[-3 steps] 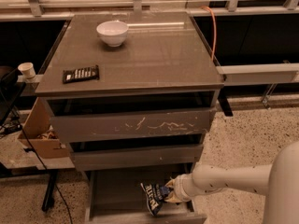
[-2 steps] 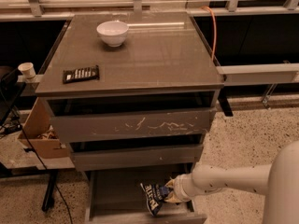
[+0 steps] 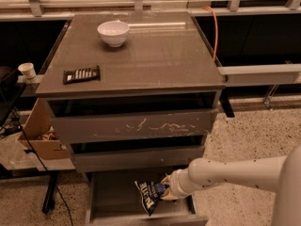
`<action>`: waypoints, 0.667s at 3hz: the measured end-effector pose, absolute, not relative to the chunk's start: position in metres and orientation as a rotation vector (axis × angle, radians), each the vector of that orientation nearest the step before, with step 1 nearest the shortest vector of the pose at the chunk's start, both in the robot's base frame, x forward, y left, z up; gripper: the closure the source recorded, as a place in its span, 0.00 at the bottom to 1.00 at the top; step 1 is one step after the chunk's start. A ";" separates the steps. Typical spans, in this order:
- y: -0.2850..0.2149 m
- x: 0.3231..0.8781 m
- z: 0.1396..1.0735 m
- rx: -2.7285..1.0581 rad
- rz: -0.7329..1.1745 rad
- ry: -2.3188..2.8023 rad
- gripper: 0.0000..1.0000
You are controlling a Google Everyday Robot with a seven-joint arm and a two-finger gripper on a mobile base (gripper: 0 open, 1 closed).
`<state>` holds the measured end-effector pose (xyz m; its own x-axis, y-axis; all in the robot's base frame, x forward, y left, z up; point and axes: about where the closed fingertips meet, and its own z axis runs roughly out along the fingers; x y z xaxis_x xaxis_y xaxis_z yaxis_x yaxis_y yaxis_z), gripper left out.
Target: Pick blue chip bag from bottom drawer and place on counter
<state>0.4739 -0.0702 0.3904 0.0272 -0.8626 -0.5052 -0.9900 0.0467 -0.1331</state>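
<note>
Three drawers sit beneath the counter [image 3: 160, 55]; only the bottom drawer [image 3: 113, 199] stands pulled out, toward 6 o'clock from the cabinet. Item of concern: the blue chip bag [image 3: 148, 195] is inside that drawer, right of its middle, standing on edge and tilted. Its lower corner is at or near the drawer floor; contact there cannot be confirmed. The gripper [image 3: 163, 192] is at the bag's 3 o'clock, low within the drawer, on a white arm [image 3: 235, 173] reaching in from 3 o'clock.

Step in hand, as judged: lifting the bag clear of the drawer. Recommended practice: raise it straight up before any travel toward 12 o'clock, since the middle drawer [image 3: 138, 158] front overhangs just behind the bag and the crumpled foil could catch on it. Keep the hold firm and the motion unhurried; foil held by one edge may slip or swing. Once above counter height, carry it to the bare area at the counter's centre or 3 o'clock side, away from the white bowl [image 3: 113, 33] at 11 o'clock and the black packet [image 3: 82, 74] at 9 o'clock.

Fingers [image 3: 166, 195]: drawn nearly together, pinching the bag's right-hand edge. They touch nothing else, so far as can be seen.
</note>
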 end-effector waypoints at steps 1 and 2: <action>-0.054 0.489 0.464 -1.918 0.305 1.811 1.00; -0.034 0.501 0.541 -1.986 0.230 1.763 1.00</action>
